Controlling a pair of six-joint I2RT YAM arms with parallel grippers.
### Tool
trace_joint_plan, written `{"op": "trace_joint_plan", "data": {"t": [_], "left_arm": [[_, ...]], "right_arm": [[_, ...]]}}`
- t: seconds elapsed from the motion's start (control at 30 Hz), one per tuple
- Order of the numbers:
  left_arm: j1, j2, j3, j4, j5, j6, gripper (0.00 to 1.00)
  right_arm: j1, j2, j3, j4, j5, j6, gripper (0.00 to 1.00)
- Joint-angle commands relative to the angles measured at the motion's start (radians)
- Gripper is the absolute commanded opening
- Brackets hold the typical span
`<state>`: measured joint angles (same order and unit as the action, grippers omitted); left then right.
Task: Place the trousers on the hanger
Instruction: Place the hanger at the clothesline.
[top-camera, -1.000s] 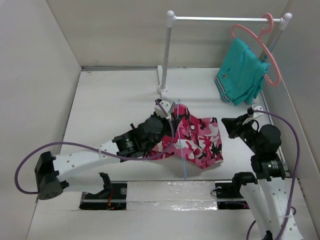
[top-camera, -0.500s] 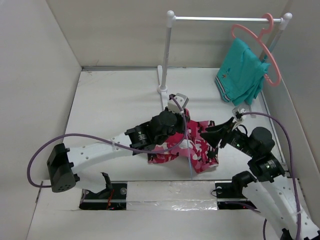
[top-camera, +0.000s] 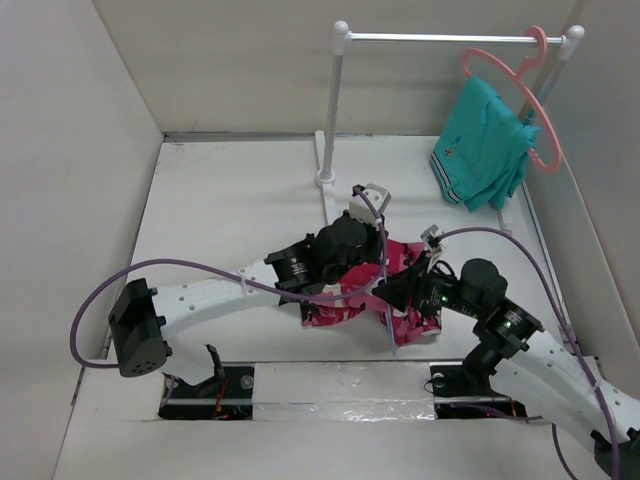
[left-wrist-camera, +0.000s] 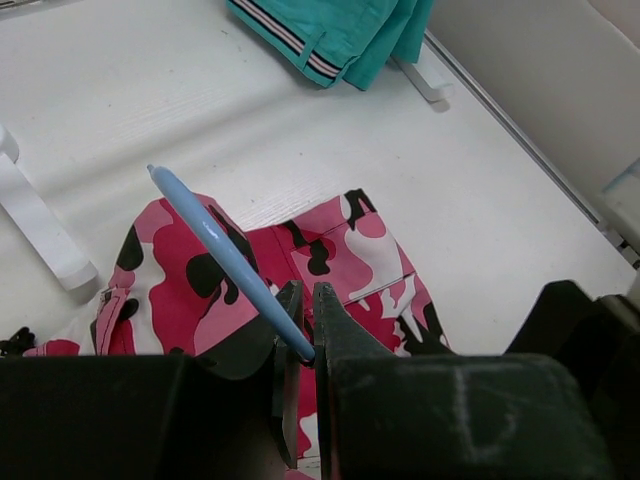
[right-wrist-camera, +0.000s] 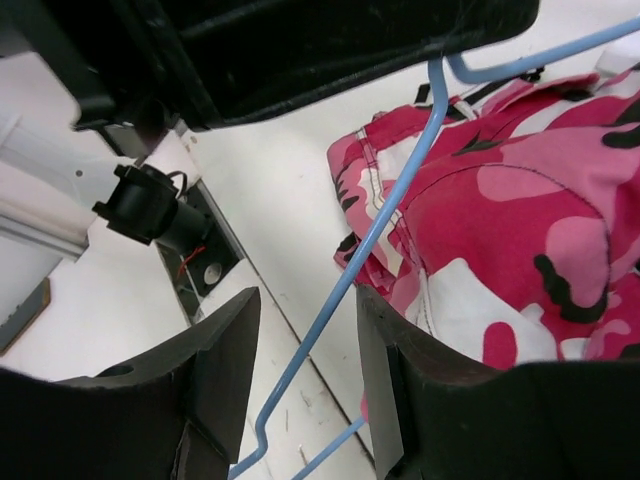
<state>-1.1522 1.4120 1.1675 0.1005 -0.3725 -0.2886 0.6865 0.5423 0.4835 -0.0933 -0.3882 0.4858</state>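
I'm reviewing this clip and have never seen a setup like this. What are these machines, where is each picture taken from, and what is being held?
These are two robot arms bolted at the near edge of a white table. The wide picture comes from a fixed camera above and behind them. The other two come from a camera on each wrist, so the dark shapes at the bottom are that arm's own fingers. On the table lie camouflage trousers in pink, red, white and black. The left end effector is shut on a thin light-blue wire hanger. The right end effector is open, its fingers either side of the same wire without pinching it. At the back, a teal garment hangs from a rail.
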Motion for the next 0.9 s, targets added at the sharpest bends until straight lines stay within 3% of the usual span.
{"op": "trace_joint_plan", "data": {"t": [0.0, 0.27, 0.4, 0.63, 0.87], "left_arm": [[-0.003, -0.036, 0.063, 0.128, 0.032, -0.009, 0.00], [-0.003, -0.048, 0.067, 0.110, 0.052, -0.018, 0.00], [-0.003, -0.067, 0.067, 0.130, 0.060, -0.023, 0.01], [0.046, -0.133, 0.103, 0.217, 0.099, -0.032, 0.59], [0.046, -0.185, 0.162, 0.217, 0.041, 0.029, 0.88]], "right_arm": [[0.053, 0.037, -0.022, 0.153, 0.071, 0.049, 0.45], [0.148, 0.070, -0.071, 0.309, 0.172, 0.172, 0.00], [0.171, 0.047, -0.098, 0.435, 0.190, 0.258, 0.00], [0.180, 0.062, -0.086, 0.564, 0.285, 0.367, 0.00], [0.180, 0.174, -0.039, 0.644, 0.316, 0.356, 0.00]]}}
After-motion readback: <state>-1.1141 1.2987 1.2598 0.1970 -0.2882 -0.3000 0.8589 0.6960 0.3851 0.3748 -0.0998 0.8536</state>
